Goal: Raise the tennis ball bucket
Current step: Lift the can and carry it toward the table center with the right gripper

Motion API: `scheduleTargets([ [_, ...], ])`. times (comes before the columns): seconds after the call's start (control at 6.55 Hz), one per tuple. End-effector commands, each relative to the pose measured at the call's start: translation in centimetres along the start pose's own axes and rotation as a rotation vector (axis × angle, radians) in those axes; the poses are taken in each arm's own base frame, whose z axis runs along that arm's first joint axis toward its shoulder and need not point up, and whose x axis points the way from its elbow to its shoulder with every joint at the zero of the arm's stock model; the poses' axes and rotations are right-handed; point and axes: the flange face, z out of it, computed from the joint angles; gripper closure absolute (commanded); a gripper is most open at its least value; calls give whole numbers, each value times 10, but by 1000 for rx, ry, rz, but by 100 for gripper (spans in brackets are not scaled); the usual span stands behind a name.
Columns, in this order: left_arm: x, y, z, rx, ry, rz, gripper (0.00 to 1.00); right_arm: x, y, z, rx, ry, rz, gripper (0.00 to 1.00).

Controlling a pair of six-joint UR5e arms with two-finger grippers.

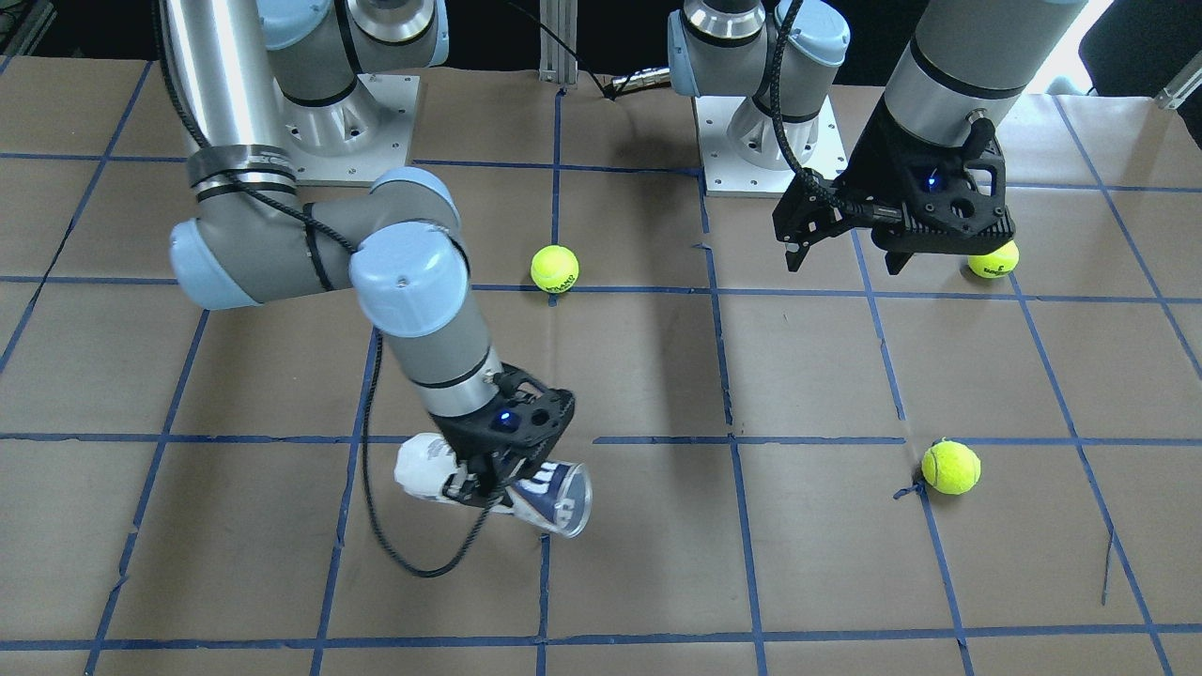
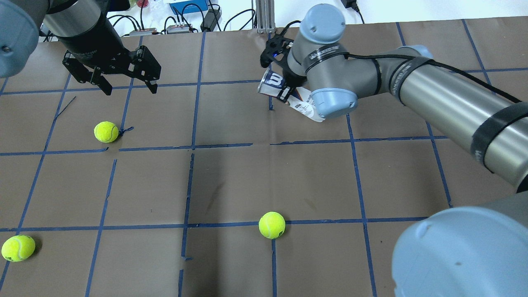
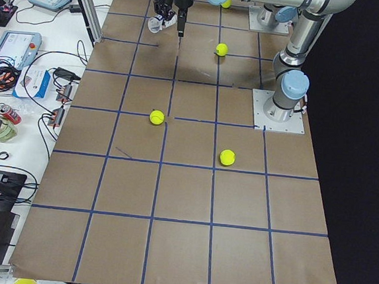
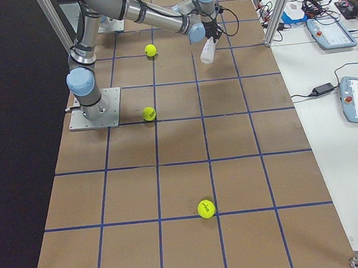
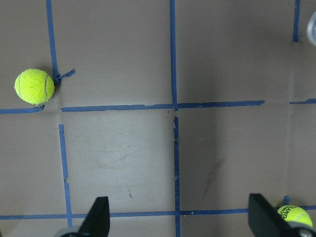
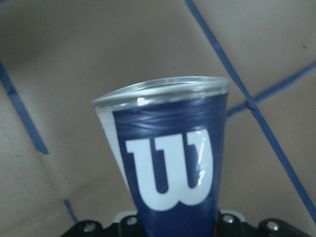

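The tennis ball bucket [image 1: 554, 499] is a clear can with a white and navy label, held tilted on its side. My right gripper [image 1: 484, 481] is shut on its middle from above. The pair also shows in the overhead view, gripper [image 2: 284, 88] on can [image 2: 271, 82]. The right wrist view shows the navy label with a white W [image 6: 173, 168] and the clear rim pointing away. The can hangs clear of the paper. My left gripper [image 1: 845, 263] hangs open and empty, far from the can, also in the overhead view [image 2: 131, 90].
Five yellow-green tennis balls lie on the brown paper with its blue tape grid, among them one mid-table [image 1: 554, 268], one under the left gripper [image 1: 993, 260], one toward the front [image 1: 950, 467]. The left wrist view shows two of them [image 5: 33, 86] [image 5: 295, 216].
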Motion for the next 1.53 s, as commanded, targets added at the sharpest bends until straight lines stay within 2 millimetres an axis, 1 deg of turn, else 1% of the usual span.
scheduleTargets([
  [0.0, 0, 0, 0, 1, 0, 0, 0, -92, -54, 48, -8, -63, -233, 65],
  [0.15, 0, 0, 0, -1, 0, 0, 0, -105, -60, 65, -3, -60, -262, 63],
  [0.31, 0, 0, 0, -1, 0, 0, 0, -106, -61, 63, -20, -36, -264, 62],
  [0.46, 0, 0, 0, -1, 0, 0, 0, -107, -62, 61, -17, -42, -257, 38],
  [0.61, 0, 0, 0, 1, 0, 0, 0, -118, -66, 61, -19, -54, -272, 0],
  [0.92, 0, 0, 0, -1, 0, 0, 0, -119, -67, 52, -16, -47, -258, 0],
  [1.07, 0, 0, 0, -1, 0, 0, 0, -112, -67, 49, -14, -34, -191, 0],
  [1.22, 0, 0, 0, -1, 0, 0, 0, -100, -64, 31, -6, -13, -164, 0],
  [1.37, 0, 0, 0, -1, 0, 0, 0, -75, -45, -13, -55, -35, -81, 0],
])
